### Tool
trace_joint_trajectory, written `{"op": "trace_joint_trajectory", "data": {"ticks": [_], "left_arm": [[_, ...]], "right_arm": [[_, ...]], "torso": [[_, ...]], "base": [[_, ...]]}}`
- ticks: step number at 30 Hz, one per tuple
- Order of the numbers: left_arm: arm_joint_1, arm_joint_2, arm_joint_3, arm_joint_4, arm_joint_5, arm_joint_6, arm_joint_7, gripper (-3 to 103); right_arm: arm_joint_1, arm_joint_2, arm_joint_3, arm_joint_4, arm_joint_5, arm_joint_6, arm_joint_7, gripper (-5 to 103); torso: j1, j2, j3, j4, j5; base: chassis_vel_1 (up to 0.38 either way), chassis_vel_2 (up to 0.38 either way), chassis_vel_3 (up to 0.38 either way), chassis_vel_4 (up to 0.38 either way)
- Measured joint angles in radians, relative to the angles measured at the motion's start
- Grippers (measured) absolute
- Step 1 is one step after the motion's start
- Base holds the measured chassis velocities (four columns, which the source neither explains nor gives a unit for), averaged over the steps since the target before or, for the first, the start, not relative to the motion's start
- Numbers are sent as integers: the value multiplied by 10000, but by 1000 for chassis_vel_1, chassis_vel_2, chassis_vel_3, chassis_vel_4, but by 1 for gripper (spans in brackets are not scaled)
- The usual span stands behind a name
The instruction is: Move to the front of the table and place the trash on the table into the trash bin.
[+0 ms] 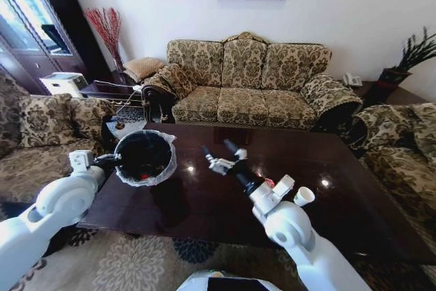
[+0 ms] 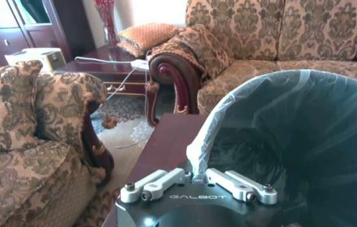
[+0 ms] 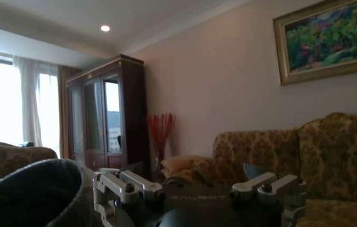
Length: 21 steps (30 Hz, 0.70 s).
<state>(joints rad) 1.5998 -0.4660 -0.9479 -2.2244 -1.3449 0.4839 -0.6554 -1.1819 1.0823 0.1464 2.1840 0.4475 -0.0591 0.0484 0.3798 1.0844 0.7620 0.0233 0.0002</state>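
Note:
The trash bin (image 1: 144, 157) is a black pail with a whitish bag over its rim, at the left end of the dark glossy table (image 1: 334, 158). My left gripper (image 1: 111, 159) is shut on the bin's rim; in the left wrist view its fingertips (image 2: 196, 175) pinch the bag's edge (image 2: 229, 118). Something red lies inside the bin (image 1: 144, 176). My right gripper (image 1: 216, 149) hovers open over the table's middle, just right of the bin, with nothing between its fingers (image 3: 127, 187). A white paper cup (image 1: 304, 196) stands on the table right of my right forearm.
A patterned sofa (image 1: 248, 80) runs behind the table, with armchairs at the left (image 1: 41, 127) and right (image 1: 402, 134). A dark side table (image 1: 109, 90) with cables stands at the back left. A floral rug (image 1: 136, 260) lies along the table's near edge.

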Motion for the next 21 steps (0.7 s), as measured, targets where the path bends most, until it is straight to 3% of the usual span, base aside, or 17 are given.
{"op": "trace_joint_trajectory", "data": {"ticks": [5, 7, 14, 21], "left_arm": [[-199, 184, -388, -116, -622, 43, -152, 0], [-236, 251, -744, -246, -1064, 64, -255, 0], [-26, 46, -951, -726, -1264, 135, -278, 0], [6, -159, -833, -918, -1160, 139, -199, 0]], "right_arm": [[-405, 145, 526, -1009, -956, 72, 323, 100], [-498, 406, 721, -2198, -1537, 187, 807, 100], [-391, 700, 1020, -4452, -1255, 23, 1479, 100], [-9, 624, 1501, -5982, -648, 187, 1355, 100]], "torso": [[0, 0, 0, -3, 0], [0, 0, 0, 2, 2], [0, 0, 0, 0, -2], [1, 0, 0, 1, -2]], "base": [[0, 0, 0, 0], [0, 0, 0, 0], [0, 0, 0, 0], [0, 0, 0, 0]]}}
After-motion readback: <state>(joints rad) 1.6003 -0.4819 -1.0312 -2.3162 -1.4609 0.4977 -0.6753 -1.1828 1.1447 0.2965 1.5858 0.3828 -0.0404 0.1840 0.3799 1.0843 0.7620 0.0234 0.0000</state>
